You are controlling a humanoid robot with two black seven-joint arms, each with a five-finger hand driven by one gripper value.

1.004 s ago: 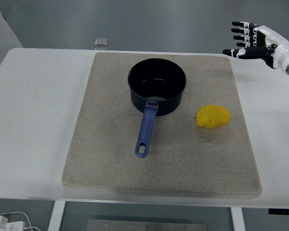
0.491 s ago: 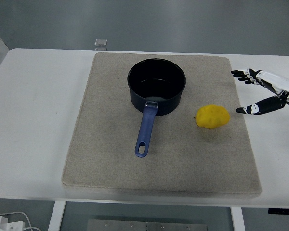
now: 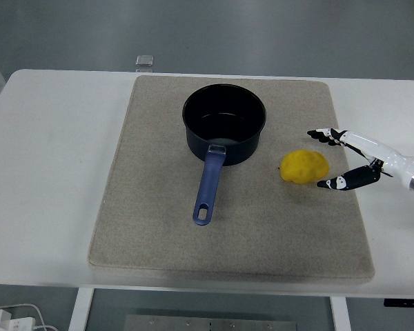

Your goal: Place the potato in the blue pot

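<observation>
The right hand (image 3: 352,160), fingers spread, holds nothing; the lumpy yellow potato (image 3: 304,166) lies just left of its fingertips.

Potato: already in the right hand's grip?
No. The potato lies on the mat right of the blue pot, and the right hand is open beside it, fingers spread without closing on it.
</observation>
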